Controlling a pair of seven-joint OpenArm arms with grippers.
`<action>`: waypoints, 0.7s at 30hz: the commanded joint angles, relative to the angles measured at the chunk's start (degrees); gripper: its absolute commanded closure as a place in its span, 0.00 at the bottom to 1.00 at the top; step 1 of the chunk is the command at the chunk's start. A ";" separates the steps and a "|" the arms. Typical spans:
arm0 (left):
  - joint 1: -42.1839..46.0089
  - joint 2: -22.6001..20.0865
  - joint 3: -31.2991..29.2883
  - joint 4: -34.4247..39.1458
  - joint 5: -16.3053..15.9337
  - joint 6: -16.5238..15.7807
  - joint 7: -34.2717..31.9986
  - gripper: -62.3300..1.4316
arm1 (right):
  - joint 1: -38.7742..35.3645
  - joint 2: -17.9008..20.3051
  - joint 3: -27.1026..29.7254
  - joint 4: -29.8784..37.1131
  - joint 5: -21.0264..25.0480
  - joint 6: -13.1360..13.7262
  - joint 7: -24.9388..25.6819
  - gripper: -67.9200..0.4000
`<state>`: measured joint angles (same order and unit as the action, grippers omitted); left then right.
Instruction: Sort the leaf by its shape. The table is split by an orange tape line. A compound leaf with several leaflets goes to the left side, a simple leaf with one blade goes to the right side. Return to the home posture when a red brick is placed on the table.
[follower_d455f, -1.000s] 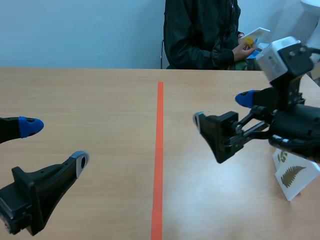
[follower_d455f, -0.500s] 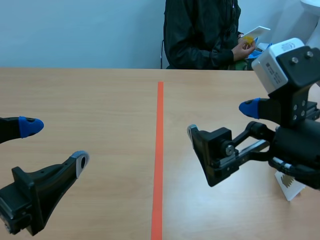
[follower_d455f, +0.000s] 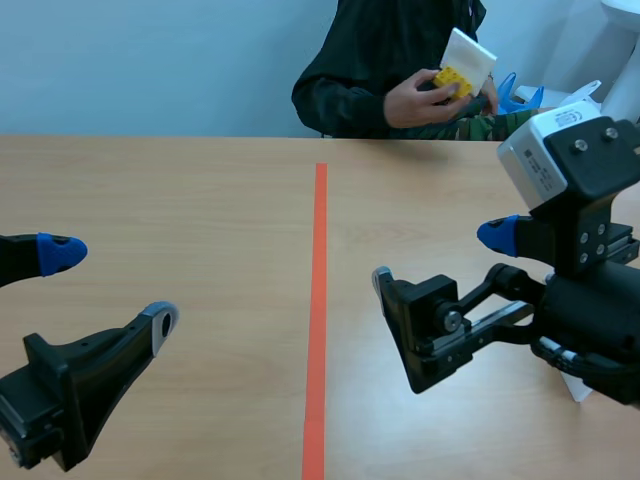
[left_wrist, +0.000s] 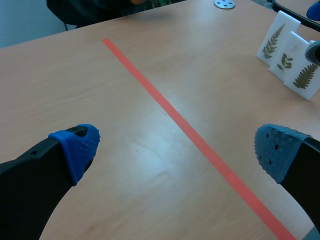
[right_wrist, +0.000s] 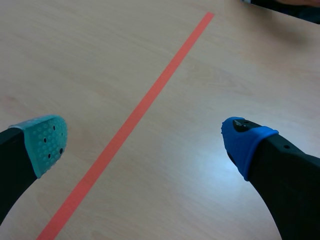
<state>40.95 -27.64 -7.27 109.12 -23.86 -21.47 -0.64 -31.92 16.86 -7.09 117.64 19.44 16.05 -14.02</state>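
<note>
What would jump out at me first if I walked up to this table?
The orange tape line splitting the wooden table, with an open black gripper on each side: the left gripper and the right gripper. Across the table, a person holds a white card and something yellow. Three leaf cards stand beside the right arm.

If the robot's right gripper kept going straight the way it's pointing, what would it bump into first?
Probably just the bare table, close to the orange tape line. The right gripper points forward and down with open jaws, and nothing lies ahead of it in its wrist view.
</note>
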 joint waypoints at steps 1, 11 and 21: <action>-0.20 0.31 0.17 0.33 -0.42 -0.11 -0.85 0.00 | 0.96 0.59 0.66 0.33 0.13 -0.02 0.85 0.06; -0.20 0.31 0.17 0.33 -0.42 -0.11 -0.83 0.00 | 0.98 0.59 0.66 0.33 0.07 -0.02 1.14 0.06; -0.20 0.31 0.17 0.33 -0.42 -0.11 -0.81 0.00 | 0.98 0.61 0.66 0.33 0.04 0.00 1.29 0.06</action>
<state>40.95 -27.64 -7.27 109.12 -23.86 -21.47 -0.64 -31.92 16.86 -7.09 117.64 19.42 16.05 -13.78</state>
